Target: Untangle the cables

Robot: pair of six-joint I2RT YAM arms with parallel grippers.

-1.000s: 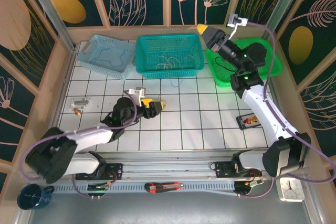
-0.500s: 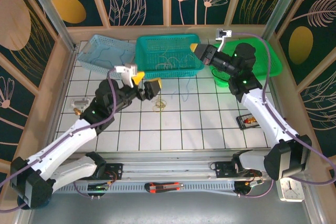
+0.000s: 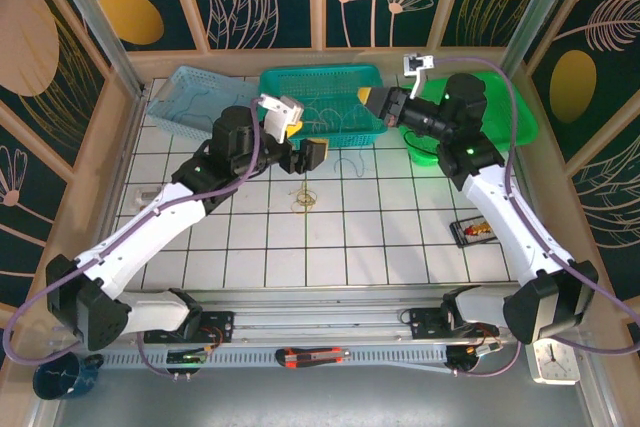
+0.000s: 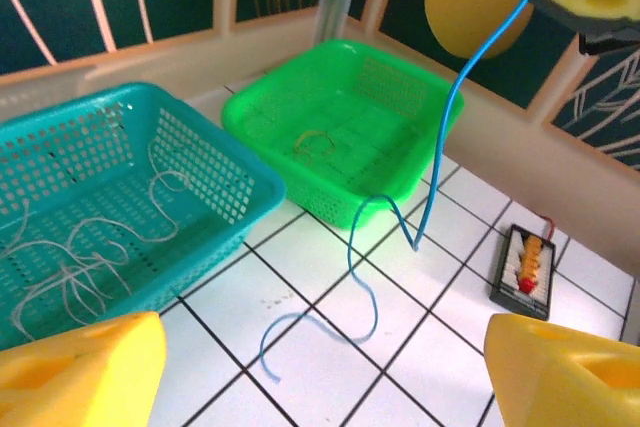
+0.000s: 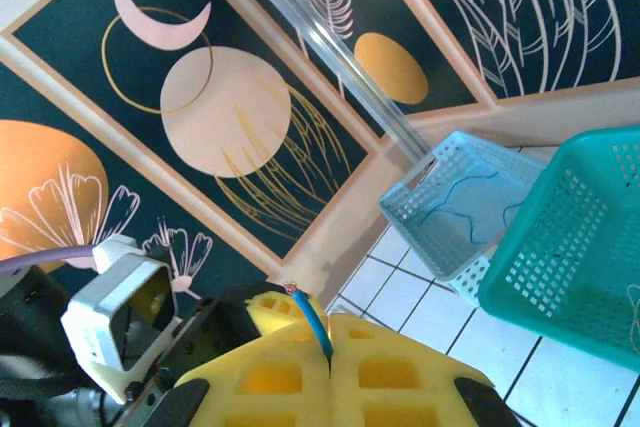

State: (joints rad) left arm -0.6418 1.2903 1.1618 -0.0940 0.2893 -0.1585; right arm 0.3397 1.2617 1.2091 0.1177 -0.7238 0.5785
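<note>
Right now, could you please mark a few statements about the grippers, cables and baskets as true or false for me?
1. The right gripper is shut on the blue cable. True.
2. The left gripper also grips the blue cable. False: its jaws stand open with nothing between them.
3. The teal basket holds whitish wires. True.
4. The green basket holds nothing. False: a yellowish coil lies in it.
</note>
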